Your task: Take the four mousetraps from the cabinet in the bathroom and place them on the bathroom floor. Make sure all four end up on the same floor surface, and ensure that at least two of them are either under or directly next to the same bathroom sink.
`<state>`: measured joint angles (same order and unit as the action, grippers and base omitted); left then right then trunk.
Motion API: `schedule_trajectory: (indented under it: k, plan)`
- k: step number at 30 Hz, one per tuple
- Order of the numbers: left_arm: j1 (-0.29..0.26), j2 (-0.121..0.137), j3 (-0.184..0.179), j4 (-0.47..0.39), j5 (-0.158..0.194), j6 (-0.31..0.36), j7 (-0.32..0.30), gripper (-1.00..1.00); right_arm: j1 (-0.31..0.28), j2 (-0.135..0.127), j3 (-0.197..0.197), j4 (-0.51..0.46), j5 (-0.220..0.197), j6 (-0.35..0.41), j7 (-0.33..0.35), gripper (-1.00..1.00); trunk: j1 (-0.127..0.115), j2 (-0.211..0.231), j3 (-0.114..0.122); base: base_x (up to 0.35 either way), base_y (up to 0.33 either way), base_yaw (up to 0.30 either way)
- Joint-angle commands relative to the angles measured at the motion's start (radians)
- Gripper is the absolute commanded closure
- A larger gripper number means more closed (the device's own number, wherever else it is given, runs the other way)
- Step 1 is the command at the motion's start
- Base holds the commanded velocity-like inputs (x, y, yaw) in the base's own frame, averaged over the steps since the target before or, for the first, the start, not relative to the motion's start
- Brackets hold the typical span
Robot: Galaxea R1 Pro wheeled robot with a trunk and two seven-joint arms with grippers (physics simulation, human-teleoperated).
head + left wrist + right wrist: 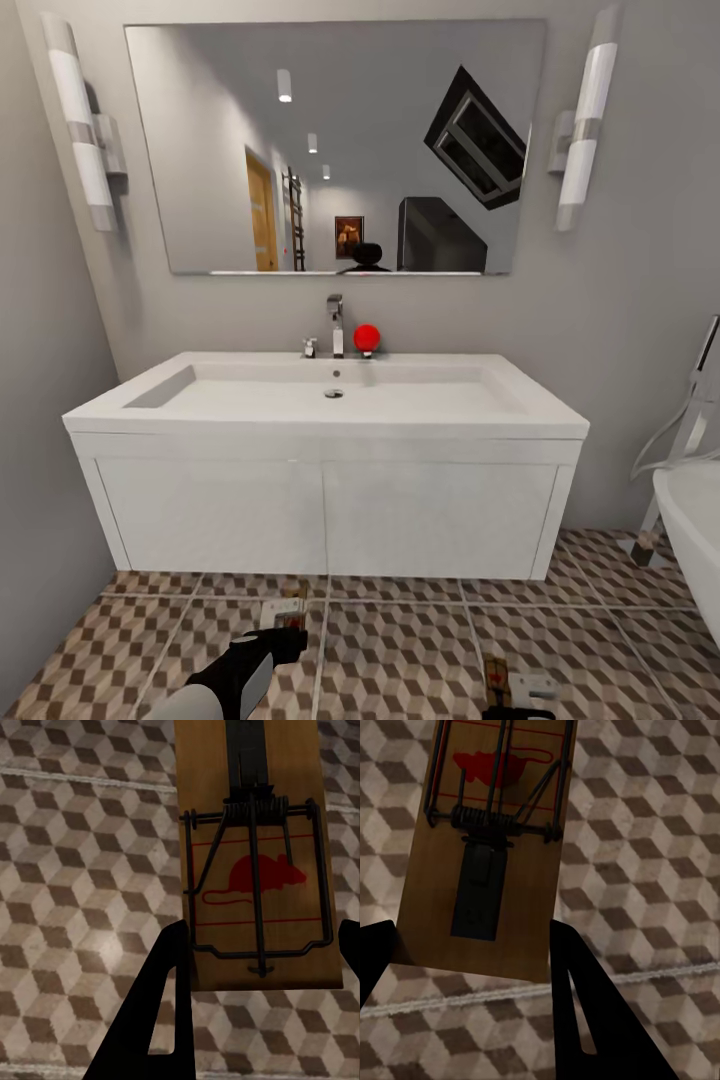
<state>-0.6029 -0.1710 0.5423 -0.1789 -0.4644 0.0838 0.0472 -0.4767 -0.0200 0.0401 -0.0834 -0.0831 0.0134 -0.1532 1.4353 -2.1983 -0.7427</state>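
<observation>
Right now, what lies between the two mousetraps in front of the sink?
Only bare bathroom floor lies between the left mousetrap and the right mousetrap, as the head view shows.

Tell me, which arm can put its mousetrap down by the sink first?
Left, probably. The left gripper holds the left mousetrap over tiles close to the sink; the right gripper holds the right mousetrap farther back.

Ahead of our claws and well above them, we see a wide frameless rectangular wall mirror (335, 145) flanked by two upright white tube wall lamps (82, 120). A small round red ball (367, 337) sits just beside the chrome tap. Off to the right of the right claw curves the white rim of an oval bathtub (692, 530).
</observation>
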Motion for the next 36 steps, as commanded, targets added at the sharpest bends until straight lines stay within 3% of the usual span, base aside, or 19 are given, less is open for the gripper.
schedule_trajectory:
  k: [1, 29, 31, 33, 36]
  plan:
    - [0.0, -0.001, 0.003, -0.002, -0.005, 0.005, 0.002, 1.0, 0.0, 0.0, 0.004, -0.001, -0.012, -0.002, 0.001, 1.0, 0.004, -0.008, -0.004, 0.0, 0.0, 0.0]
    - [0.0, -0.001, 0.003, 0.003, -0.007, 0.008, 0.012, 1.0, 0.0, -0.002, 0.007, -0.001, -0.012, -0.002, -0.012, 1.0, 0.107, -0.197, -0.089, 0.0, 0.0, 0.0]
    - [0.0, -0.001, 0.003, 0.003, -0.008, 0.009, 0.037, 1.0, 0.0, -0.002, 0.008, -0.005, -0.012, 0.0, -0.012, 1.0, 0.115, -0.211, -0.095, 0.0, 0.0, 0.0]
    - [0.0, -0.001, 0.003, 0.002, -0.007, 0.011, 0.139, 1.0, 0.0, -0.004, 0.007, -0.012, -0.011, 0.006, -0.017, 1.0, 0.123, -0.225, -0.101, 0.0, 0.0, 0.0]
    - [-0.001, -0.001, 0.003, 0.002, -0.007, 0.012, 0.186, 1.0, 0.0, -0.006, 0.006, -0.036, 0.008, 0.013, -0.06, 1.0, 0.134, -0.246, -0.111, 0.0, 0.0, 0.0]
